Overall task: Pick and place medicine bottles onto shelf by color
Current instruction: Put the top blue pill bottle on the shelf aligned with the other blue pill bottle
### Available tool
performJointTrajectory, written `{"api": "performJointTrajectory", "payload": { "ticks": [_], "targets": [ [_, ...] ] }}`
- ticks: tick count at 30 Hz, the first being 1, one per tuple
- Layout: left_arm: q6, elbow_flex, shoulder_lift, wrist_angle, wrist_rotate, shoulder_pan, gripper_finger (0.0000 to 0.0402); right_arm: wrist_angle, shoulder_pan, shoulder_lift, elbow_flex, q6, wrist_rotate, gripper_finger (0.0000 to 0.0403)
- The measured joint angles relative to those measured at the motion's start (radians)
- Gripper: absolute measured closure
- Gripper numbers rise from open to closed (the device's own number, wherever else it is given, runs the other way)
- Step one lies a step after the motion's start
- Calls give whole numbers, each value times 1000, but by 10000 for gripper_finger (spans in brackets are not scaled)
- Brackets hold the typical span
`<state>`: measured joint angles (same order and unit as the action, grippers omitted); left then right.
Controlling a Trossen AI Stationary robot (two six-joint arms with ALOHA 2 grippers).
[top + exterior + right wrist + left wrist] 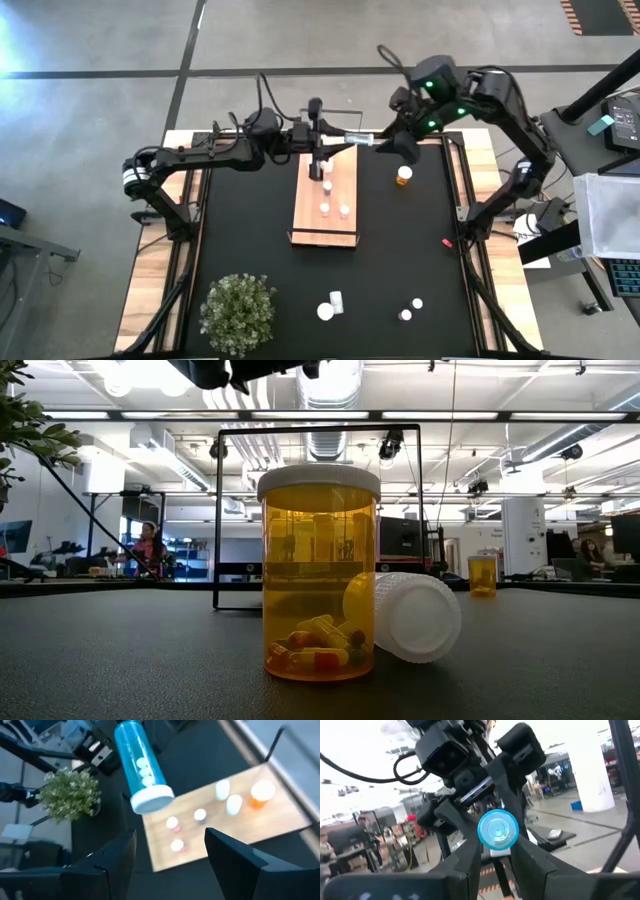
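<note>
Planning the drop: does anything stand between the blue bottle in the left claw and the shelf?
Nothing visible. The left claw holds the blue bottle over the shelf's far end; other bottles stand farther along it.

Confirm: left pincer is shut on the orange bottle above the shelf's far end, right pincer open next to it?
Not quite: the bottle in the left pincer is blue, not orange. The right wrist view shows its blue body and white cap, the left wrist view its blue base between the fingers. The rest holds: it is above the far end of the shelf, and the right pincer is open beside it.
</note>
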<state>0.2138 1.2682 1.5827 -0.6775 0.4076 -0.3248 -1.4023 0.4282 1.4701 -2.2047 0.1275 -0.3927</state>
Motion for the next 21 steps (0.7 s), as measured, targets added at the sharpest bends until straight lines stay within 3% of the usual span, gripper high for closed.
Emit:
{"api": "performJointTrajectory", "payload": {
  "ticks": [10,21],
  "targets": [
    [2,33,1,-189,-5,0,320,214,0,-74,0,-208,8,173],
    [3,115,1,-188,-5,0,320,433,0,-42,0,-408,-7,171]
  ]
}}
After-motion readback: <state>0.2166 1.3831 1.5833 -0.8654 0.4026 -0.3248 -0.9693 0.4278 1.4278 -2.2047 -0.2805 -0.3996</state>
